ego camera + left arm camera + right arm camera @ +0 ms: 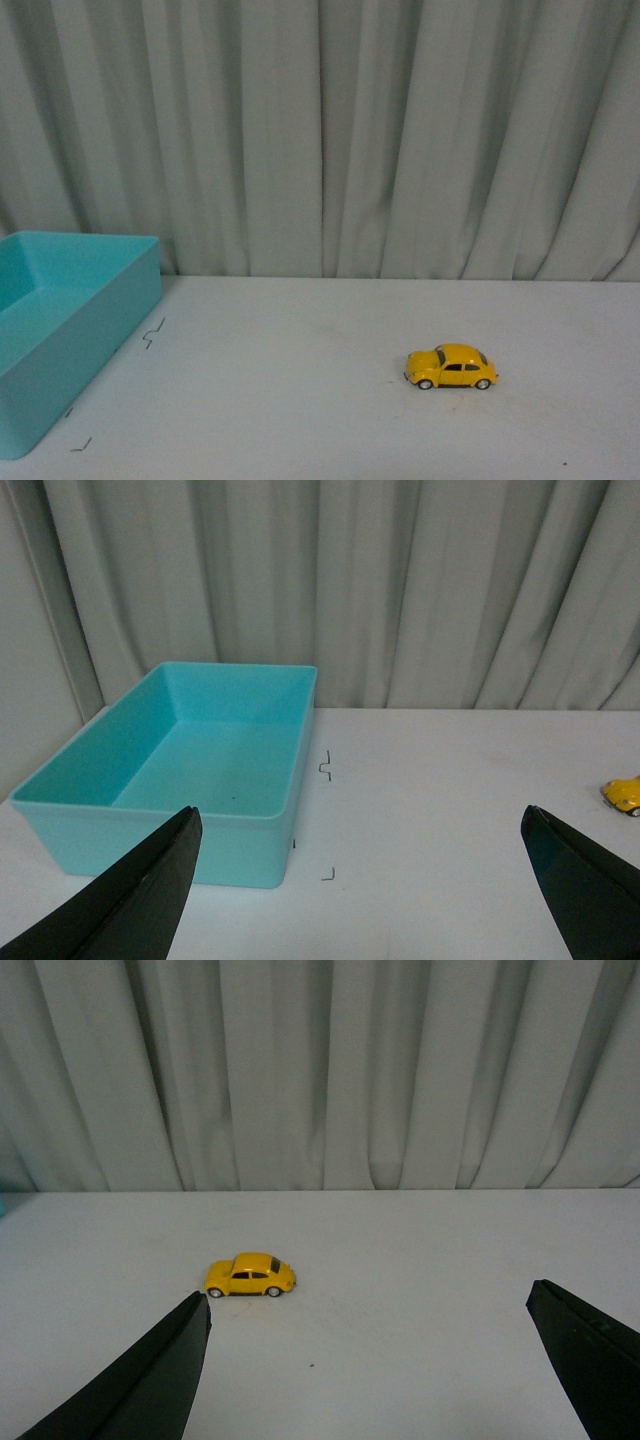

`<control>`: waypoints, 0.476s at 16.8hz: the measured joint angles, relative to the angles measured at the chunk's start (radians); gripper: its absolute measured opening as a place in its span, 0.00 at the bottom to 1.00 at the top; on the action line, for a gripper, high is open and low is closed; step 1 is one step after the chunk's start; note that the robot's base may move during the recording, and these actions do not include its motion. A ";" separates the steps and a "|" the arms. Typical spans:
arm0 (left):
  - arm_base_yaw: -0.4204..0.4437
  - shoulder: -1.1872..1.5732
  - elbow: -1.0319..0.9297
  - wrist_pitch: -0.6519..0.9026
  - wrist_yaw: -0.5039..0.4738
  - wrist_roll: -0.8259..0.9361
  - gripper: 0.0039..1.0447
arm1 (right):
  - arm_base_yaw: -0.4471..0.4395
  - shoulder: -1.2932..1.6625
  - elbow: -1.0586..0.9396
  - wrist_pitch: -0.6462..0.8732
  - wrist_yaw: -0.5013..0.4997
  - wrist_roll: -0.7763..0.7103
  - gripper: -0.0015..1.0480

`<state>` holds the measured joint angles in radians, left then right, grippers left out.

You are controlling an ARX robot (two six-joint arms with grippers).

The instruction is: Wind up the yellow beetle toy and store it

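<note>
The yellow toy car (451, 367) stands on its wheels on the white table (300, 410), ahead of the right gripper (367, 1290) and just past the tip of one finger (160, 1380), much nearer that finger than the other. The gripper's jaws are spread wide and hold nothing. The car's long axis runs crosswise to the gripper's reach, its side facing the robot and its nose pointing toward the robot's left.

Well to the left, a turquoise bin (290, 780) sits ahead of the left gripper (361, 810), which is also wide open and holding nothing. Only the bin's bare floor and a tiny dark speck show inside. Small black corner marks (326, 768) lie just beside the bin. A pale curtain (320, 130) hangs behind.
</note>
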<state>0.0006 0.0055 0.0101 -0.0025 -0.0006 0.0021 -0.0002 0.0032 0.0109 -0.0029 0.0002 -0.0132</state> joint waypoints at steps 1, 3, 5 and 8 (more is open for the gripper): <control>0.000 0.000 0.000 0.000 0.000 0.000 0.94 | 0.000 0.000 0.000 -0.001 0.000 0.000 0.94; 0.000 0.000 0.000 0.000 0.000 0.000 0.94 | 0.000 0.000 0.000 0.000 0.000 0.000 0.94; 0.000 0.000 0.000 0.000 0.000 0.000 0.94 | 0.000 0.000 0.000 -0.001 0.000 0.000 0.94; 0.000 0.000 0.000 -0.001 0.000 0.000 0.94 | 0.000 0.000 0.000 -0.002 0.000 0.000 0.94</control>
<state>0.0006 0.0055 0.0101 -0.0036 -0.0006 0.0021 -0.0002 0.0036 0.0109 -0.0044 0.0002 -0.0132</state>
